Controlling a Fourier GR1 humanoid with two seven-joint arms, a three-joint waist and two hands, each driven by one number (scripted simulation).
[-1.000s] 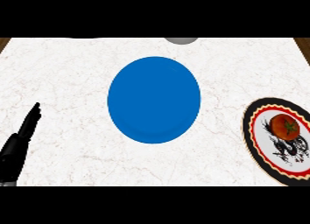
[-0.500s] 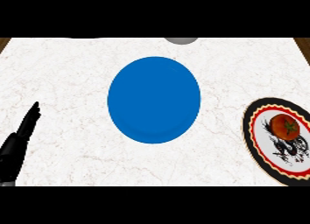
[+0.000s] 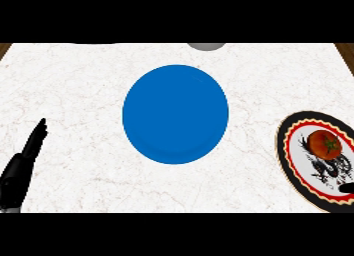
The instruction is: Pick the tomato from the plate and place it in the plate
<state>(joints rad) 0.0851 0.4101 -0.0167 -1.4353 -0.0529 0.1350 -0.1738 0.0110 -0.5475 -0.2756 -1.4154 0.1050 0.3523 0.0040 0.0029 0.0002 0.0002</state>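
As tomato (image 3: 326, 145) sits stem-up on patterned plate (image 3: 288, 150), blue plate (image 3: 175, 114) apart

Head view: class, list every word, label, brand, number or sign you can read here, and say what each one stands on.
There is no readable text anywhere in this view.
Patterned plate: a black figure and a scalloped border around the tomato, decoration only, no letters.
Blue plate: plain, no marks.
Counter: veining only.

A single head view looks steeply down onto the white counter (image 3: 69, 90).
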